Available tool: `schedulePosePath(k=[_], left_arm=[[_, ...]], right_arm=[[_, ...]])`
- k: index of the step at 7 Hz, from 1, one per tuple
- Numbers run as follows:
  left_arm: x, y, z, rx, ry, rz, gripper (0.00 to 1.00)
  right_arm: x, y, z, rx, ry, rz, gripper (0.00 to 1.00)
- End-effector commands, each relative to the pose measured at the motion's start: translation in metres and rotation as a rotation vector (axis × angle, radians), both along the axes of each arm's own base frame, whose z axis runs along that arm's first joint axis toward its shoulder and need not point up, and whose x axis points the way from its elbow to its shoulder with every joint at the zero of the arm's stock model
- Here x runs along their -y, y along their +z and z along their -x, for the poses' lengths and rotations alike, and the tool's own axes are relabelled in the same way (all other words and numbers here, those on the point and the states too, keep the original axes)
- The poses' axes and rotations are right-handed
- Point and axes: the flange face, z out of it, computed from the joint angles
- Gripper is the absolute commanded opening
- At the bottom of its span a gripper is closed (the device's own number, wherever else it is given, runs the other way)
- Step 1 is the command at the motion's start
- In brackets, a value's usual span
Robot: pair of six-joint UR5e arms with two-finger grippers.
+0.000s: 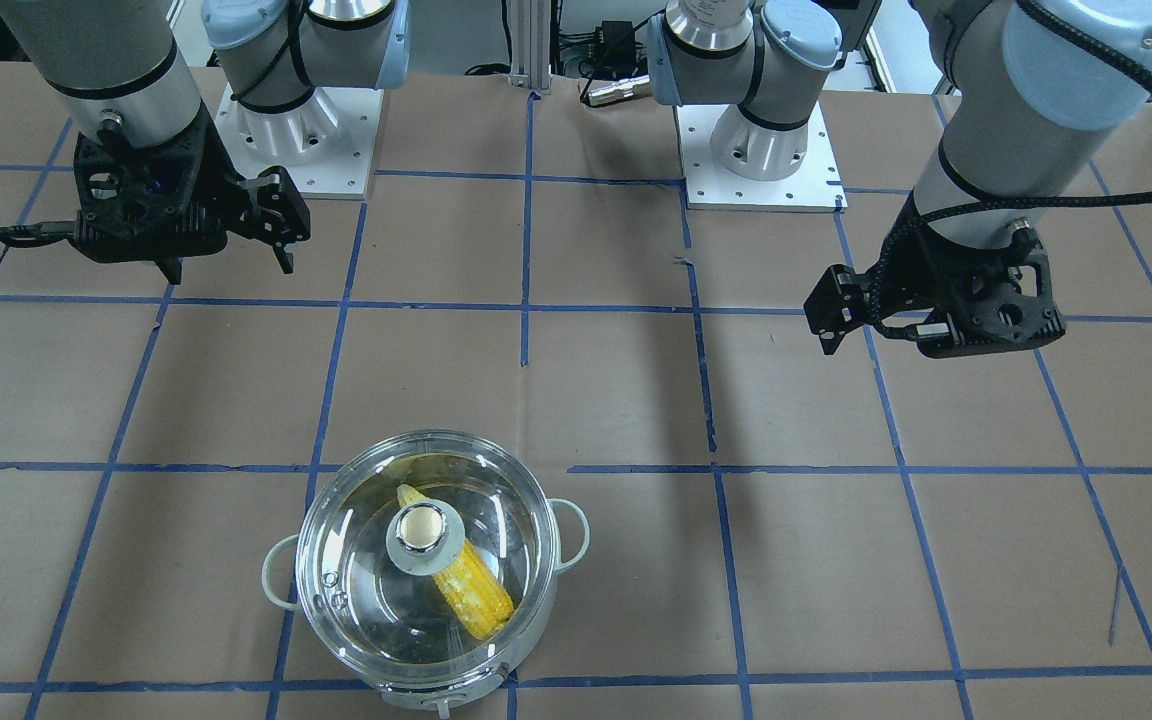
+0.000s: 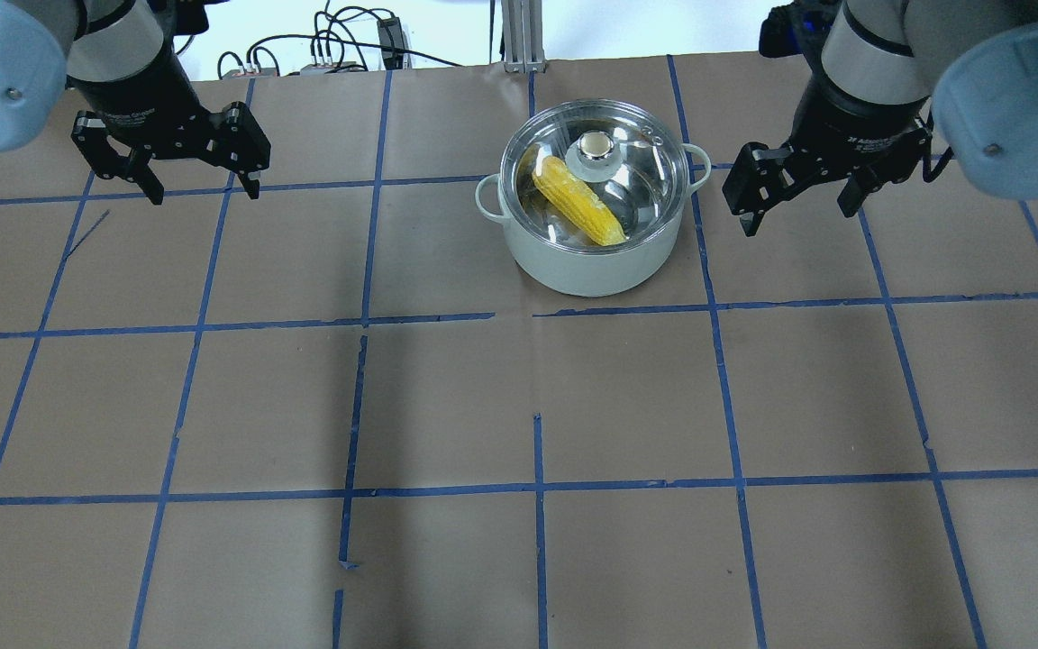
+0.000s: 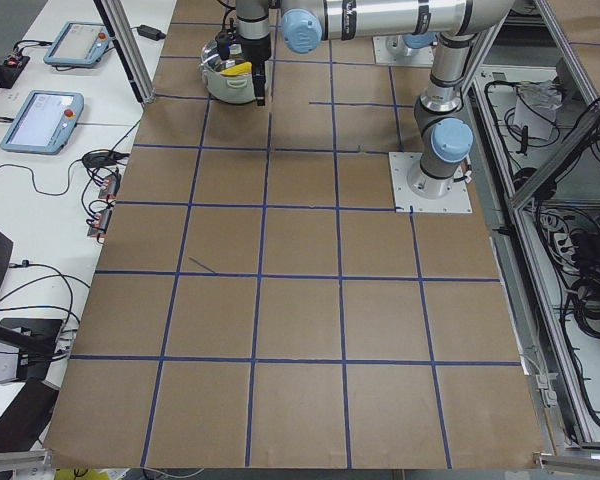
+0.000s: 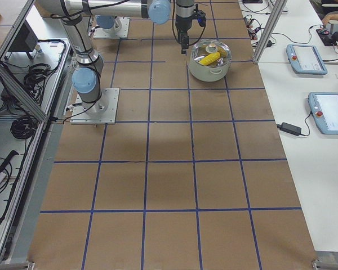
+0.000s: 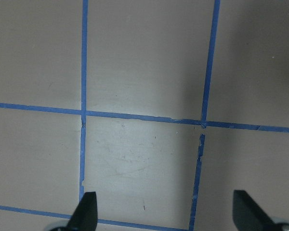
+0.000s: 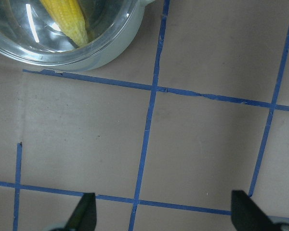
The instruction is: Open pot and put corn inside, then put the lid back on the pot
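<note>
The steel pot (image 2: 584,269) stands on the far middle of the table, with the glass lid (image 2: 597,150) seated on it. The yellow corn (image 2: 578,204) lies inside, under the lid. In the front view the pot (image 1: 436,688), lid (image 1: 423,528) and corn (image 1: 478,592) show low and left of centre. My right gripper (image 2: 798,219) is open and empty, beside the pot and apart from it. Its wrist view shows the open gripper (image 6: 164,211), the pot wall (image 6: 120,48) and the corn (image 6: 67,17). My left gripper (image 2: 204,194) is open and empty, far to the pot's left.
The table is brown paper with a blue tape grid (image 2: 537,487). Two white base plates (image 1: 766,170) (image 1: 306,150) hold the arms at the robot's side. Teach pendants (image 4: 307,59) lie on a side bench past the table's far edge.
</note>
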Motion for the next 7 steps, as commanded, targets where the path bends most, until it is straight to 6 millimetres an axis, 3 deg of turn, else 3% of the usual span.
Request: schedulePosePath(k=[1, 3, 7], left_arm=[[-0.002, -0.001, 0.001, -0.003, 0.004, -0.002, 1.00], [-0.003, -0.001, 0.000, 0.008, 0.007, -0.004, 1.00], [-0.004, 0.002, 0.001, 0.007, 0.007, 0.002, 1.00]], right_arm=[[0.005, 0.008, -0.001, 0.004, -0.001, 0.020, 0.98], [0.008, 0.016, -0.001, 0.005, -0.001, 0.037, 0.99], [0.015, 0.009, -0.002, 0.004, 0.003, 0.039, 0.99]])
